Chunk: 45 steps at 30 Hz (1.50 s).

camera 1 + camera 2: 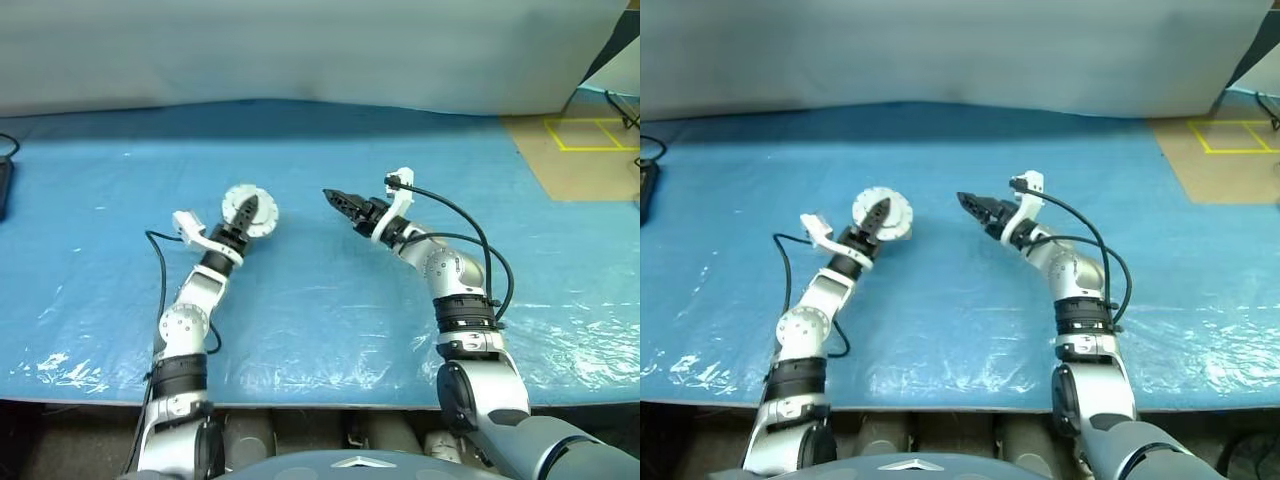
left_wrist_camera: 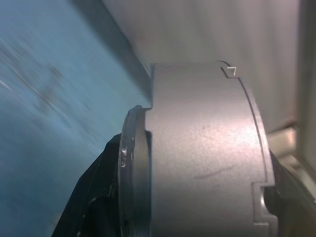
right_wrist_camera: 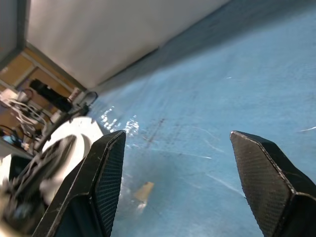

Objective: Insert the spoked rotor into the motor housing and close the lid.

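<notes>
My left gripper (image 1: 247, 211) is shut on the round silver motor housing (image 1: 252, 213), holding it well above the blue table, left of the middle. In the left wrist view the housing's plain silver side (image 2: 202, 158) sits between the two black fingers (image 2: 94, 197), with a seam running round it. I cannot tell the lid apart from the housing. The spoked rotor is hidden. My right gripper (image 1: 335, 198) stands open and empty to the right of the housing, pointing toward it, with bare table between its fingers (image 3: 111, 173).
A blue plastic sheet (image 1: 320, 310) covers the table, with a grey wall behind it. A dark object (image 1: 4, 185) lies at the far left edge. Brown floor with yellow tape (image 1: 590, 140) shows at the back right.
</notes>
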### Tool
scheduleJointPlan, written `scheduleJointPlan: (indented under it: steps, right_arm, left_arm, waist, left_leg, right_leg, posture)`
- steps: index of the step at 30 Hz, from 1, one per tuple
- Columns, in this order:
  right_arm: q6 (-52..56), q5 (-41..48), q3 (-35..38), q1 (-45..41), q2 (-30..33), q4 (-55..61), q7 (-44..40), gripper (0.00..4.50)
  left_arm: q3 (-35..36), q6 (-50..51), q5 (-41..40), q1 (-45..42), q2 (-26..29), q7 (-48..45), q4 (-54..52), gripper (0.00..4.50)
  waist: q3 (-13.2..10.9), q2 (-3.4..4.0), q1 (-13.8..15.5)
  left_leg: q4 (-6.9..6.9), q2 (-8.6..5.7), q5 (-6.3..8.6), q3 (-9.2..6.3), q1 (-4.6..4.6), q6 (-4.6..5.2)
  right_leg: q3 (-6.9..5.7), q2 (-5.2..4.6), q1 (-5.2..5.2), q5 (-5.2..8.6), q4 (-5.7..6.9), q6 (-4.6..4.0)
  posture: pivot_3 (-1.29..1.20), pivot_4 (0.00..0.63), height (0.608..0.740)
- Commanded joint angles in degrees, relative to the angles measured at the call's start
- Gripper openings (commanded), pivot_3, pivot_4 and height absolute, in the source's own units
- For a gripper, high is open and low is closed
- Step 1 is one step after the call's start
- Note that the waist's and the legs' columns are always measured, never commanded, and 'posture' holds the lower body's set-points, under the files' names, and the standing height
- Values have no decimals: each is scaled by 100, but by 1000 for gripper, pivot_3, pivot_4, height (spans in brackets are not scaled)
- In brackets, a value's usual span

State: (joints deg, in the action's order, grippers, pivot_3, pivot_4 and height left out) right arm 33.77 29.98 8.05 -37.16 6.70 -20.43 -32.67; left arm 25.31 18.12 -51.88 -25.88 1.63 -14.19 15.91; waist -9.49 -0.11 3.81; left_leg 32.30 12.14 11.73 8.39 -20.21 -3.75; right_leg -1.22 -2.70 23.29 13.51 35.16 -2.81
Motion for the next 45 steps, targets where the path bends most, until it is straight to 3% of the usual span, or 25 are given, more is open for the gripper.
scheduleJointPlan:
  steps: [1, 9, 12, 18, 29, 34, 38, 42, 45]
  right_arm:
    - [-144, -49, -93, 44, 73, 132, -230, 3507]
    - [-293, -142, -147, 102, 128, 240, -292, 3507]
    - [-329, -178, -223, 143, 144, 274, -369, 3507]
    - [-376, -230, -227, 68, 155, 128, -397, 3534]
    - [-667, -453, -271, -121, 191, -224, -525, 3534]
    - [-2718, -1381, -352, 35, 384, -557, -234, 3534]
    - [-3040, -1207, -207, 137, 790, -638, -868, 3534]
    - [-3260, -1310, -302, 230, 1285, -754, -1453, 3534]
    - [-3704, -1660, -584, 378, 1682, -875, -1893, 4062]
  left_arm:
    - [581, -894, 271, -705, 364, 449, 746, 2661]
    - [589, -977, 945, -1511, 1050, 503, 2545, 2661]
    - [597, -945, 1008, -1374, 1031, 448, 2382, 2661]
    - [673, -1229, 1427, -689, 1232, 768, 1681, 4474]
    - [762, -1716, 1862, -44, 1641, 896, 703, 4474]
    - [-356, -1774, 1731, 270, 1417, -942, -577, 4474]
    - [-1793, -1253, 2112, 756, 1698, -2389, -1291, 4474]
    - [-2582, -1461, 2771, 764, 1941, -3083, -982, 4474]
    - [-3030, -1878, 3307, 602, 2041, -3525, -416, 4500]
  waist:
    - [-6, -10, -14]
    - [-20, -34, 44]
    - [-21, -35, 55]
    - [-22, -37, -3]
    - [-22, -38, 30]
    - [-24, -41, 90]
    - [-25, -42, 71]
    - [-25, -41, -2]
    - [-25, -40, -67]
  left_leg:
    - [0, -1, 0, -1, -1, 0]
    - [5, -19, -12, -25, -20, 20]
    - [18, -21, -11, -37, -32, 19]
    - [21, -15, 1, -39, -32, 1]
    - [34, -13, 1, -38, -18, 1]
    - [41, -15, 1, -35, -35, 2]
    - [40, -25, 3, -8, -31, 5]
    - [33, -20, 2, -6, -31, 15]
    - [33, -20, -2, -5, -32, 23]
  right_leg:
    - [1, 0, 0, 0, 1, 1]
    - [-2, -2, 2, -1, 3, 3]
    - [-9, -6, 3, -1, 6, 3]
    - [-9, -6, 2, -1, 31, 1]
    - [-8, -9, 1, 0, 44, 0]
    - [-19, -26, 9, 0, 45, -1]
    - [-14, -45, 10, 13, 47, -21]
    - [-13, -39, 12, 12, 49, -20]
    - [-10, -36, 13, 12, 54, -20]
  posture:
    - [0, 150, 740]
    - [0, 150, 740]
    - [0, 150, 740]
    - [0, 150, 740]
    - [0, 150, 740]
    - [0, 150, 740]
    - [0, 150, 740]
    - [0, 150, 740]
    - [0, 150, 740]
